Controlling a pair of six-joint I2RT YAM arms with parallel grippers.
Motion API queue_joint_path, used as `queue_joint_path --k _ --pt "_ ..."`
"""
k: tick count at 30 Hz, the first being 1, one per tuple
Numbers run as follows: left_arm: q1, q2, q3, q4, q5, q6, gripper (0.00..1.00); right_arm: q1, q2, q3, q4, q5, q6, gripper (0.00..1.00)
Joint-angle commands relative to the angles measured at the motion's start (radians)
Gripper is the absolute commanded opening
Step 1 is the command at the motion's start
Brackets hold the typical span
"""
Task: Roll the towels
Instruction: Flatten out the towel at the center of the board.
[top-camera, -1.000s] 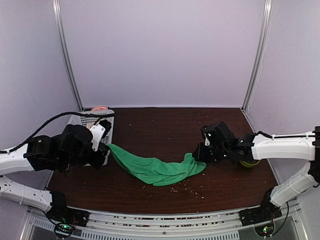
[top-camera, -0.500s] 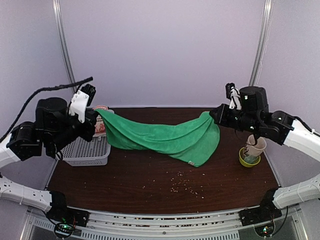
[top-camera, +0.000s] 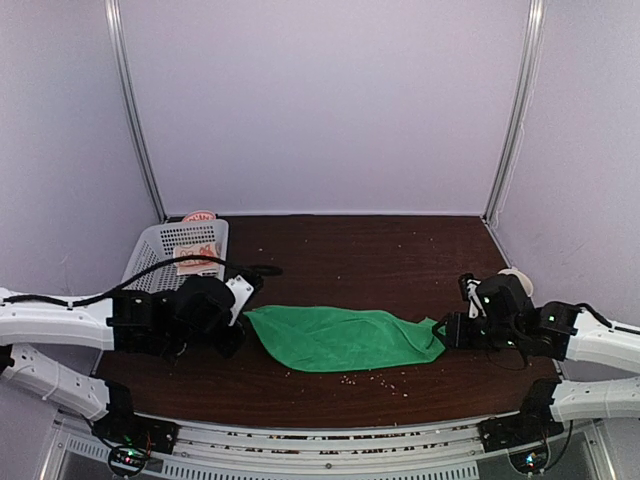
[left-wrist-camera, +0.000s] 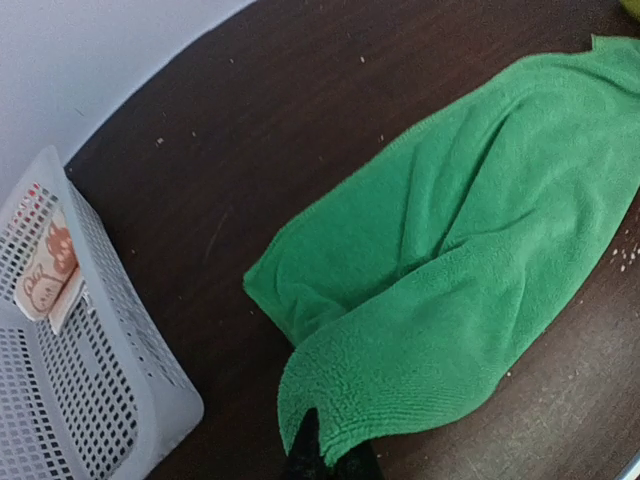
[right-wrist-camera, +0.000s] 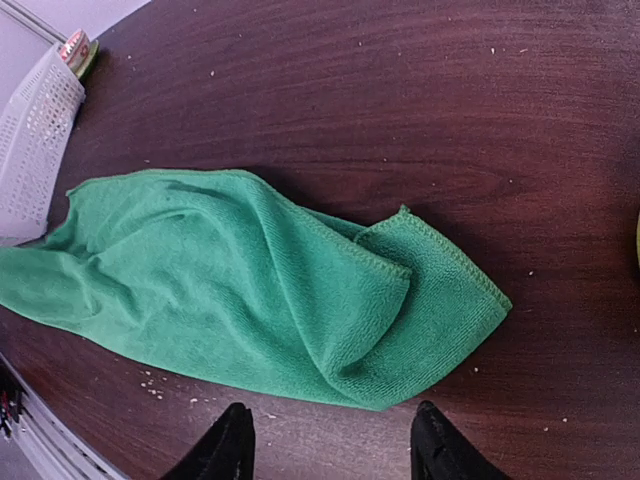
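Observation:
The bright green towel (top-camera: 340, 338) lies spread in loose folds across the middle of the dark table. My left gripper (top-camera: 240, 318) is down at its left end. In the left wrist view that gripper (left-wrist-camera: 325, 462) is shut on a corner of the green towel (left-wrist-camera: 450, 270). My right gripper (top-camera: 445, 328) sits low at the towel's right end. In the right wrist view it (right-wrist-camera: 335, 445) stands open, and the green towel (right-wrist-camera: 250, 290) lies free on the table just ahead of its fingertips. The pinkish-beige printed towel (top-camera: 195, 255) (left-wrist-camera: 45, 275) lies in the basket.
A white mesh basket (top-camera: 160, 250) (left-wrist-camera: 110, 400) (right-wrist-camera: 35, 130) stands at the back left, with a red-topped item (top-camera: 200, 215) behind it. A beige cup (top-camera: 515, 279) shows behind the right arm. Crumbs (top-camera: 375, 378) are scattered near the front.
Both arms held the green towel raised and stretched half a second ago. They have come down, the towel now lies on the table, and the right gripper has opened and let go.

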Motion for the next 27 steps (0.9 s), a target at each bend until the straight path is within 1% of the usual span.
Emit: queue_joint_path --k 1,5,8,11,14,17,22,27 --pt "0.001 0.050 0.013 0.044 0.074 -0.092 0.00 0.001 -0.050 0.042 0.025 -0.042 0.008 0.54" --pt "0.001 0.030 0.053 0.024 0.029 -0.066 0.00 0.031 0.004 0.072 0.025 -0.061 -0.035 0.53" --pt "0.001 -0.010 0.110 -0.023 -0.043 -0.051 0.00 0.073 0.106 0.083 0.015 -0.038 -0.040 0.54" --pt "0.001 -0.079 0.159 -0.051 -0.104 -0.056 0.00 0.095 0.186 0.063 0.012 0.038 0.027 0.55" --pt "0.001 -0.151 0.175 -0.038 -0.143 -0.069 0.00 0.095 0.195 0.019 0.069 0.074 0.101 0.56" --pt "0.001 -0.211 0.166 -0.001 -0.148 -0.063 0.00 0.097 0.254 0.005 0.101 0.056 0.152 0.56" --pt "0.001 -0.233 0.167 0.003 -0.143 -0.033 0.00 0.091 0.397 0.022 0.152 0.058 0.138 0.54" --pt "0.001 -0.244 0.155 -0.031 -0.122 -0.032 0.00 0.092 0.407 0.034 0.254 0.006 0.150 0.53"
